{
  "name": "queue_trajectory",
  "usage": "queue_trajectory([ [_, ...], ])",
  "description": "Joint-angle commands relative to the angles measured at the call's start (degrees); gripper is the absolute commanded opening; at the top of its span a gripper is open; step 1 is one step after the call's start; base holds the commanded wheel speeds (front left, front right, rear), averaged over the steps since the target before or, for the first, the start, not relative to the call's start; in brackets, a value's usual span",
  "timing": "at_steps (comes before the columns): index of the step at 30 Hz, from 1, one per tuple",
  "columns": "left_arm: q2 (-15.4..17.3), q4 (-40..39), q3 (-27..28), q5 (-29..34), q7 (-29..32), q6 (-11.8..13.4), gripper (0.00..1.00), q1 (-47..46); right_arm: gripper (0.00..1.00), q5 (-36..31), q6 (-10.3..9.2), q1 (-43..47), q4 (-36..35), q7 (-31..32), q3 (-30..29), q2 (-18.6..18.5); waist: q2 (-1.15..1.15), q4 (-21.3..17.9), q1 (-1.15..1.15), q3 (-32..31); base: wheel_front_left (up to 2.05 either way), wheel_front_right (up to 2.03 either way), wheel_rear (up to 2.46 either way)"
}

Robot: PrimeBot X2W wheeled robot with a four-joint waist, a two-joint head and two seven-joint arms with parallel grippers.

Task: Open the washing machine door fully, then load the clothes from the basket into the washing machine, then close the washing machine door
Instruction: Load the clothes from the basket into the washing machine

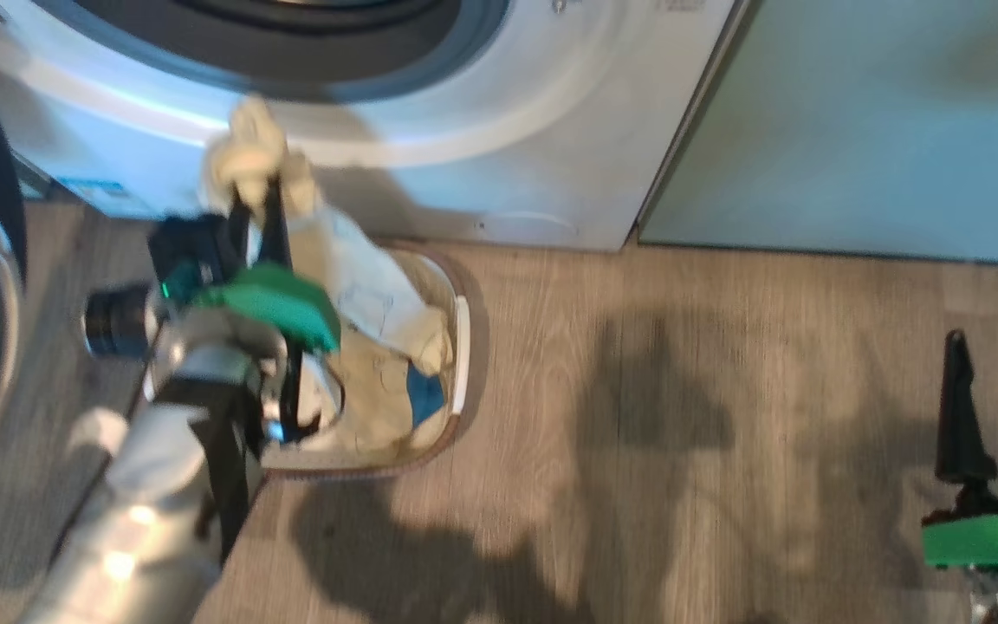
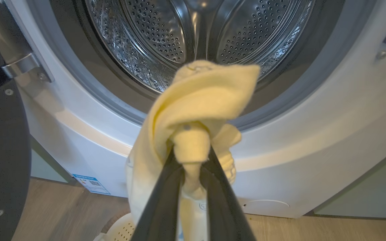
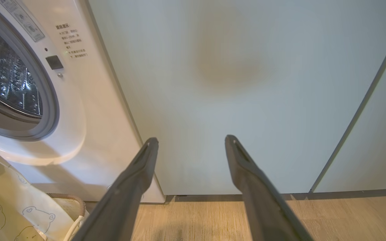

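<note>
You will find nothing here that you can actually read. On the washing machine front, beside the drum opening, stand a few short lines of dark print and a grey label strip, both too small to make out. The blue sticker at its lower corner carries a QR-like square and tiny print, equally illegible.

Our left gripper raised forward, fingers pinched on the clothes; our right gripper low, fingers spread apart.
</note>
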Motion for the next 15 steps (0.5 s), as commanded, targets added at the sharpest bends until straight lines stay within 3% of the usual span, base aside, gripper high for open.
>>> queue_trajectory([
  [1, 1.5, -1.0, 2.7, -0.3, 0.0, -0.3, 0.0, -3.6, 1.0, 0.3, -0.16, -2.1, -1.7, -0.7, 0.7, -0.7, 0.0, 0.1, -0.01, 3.2, 0.0, 0.0, 0.0],
  [9, 2.4, 5.7, 3.5, -1.0, 2.2, -2.6, 0.0, -16.8, 1.0, 0.7, -0.16, -6.0, -1.2, -1.7, 0.6, -0.7, 0.0, -0.5, -0.01, 9.5, 0.0, 0.0, 0.0],
  [15, 4.7, 9.0, 3.9, -2.2, 7.7, -5.4, 0.0, -25.5, 1.0, 1.9, -0.16, -7.7, -0.1, -2.0, 1.1, -0.7, 0.0, -1.4, -0.01, 12.7, 0.0, 0.0, 0.0],
])
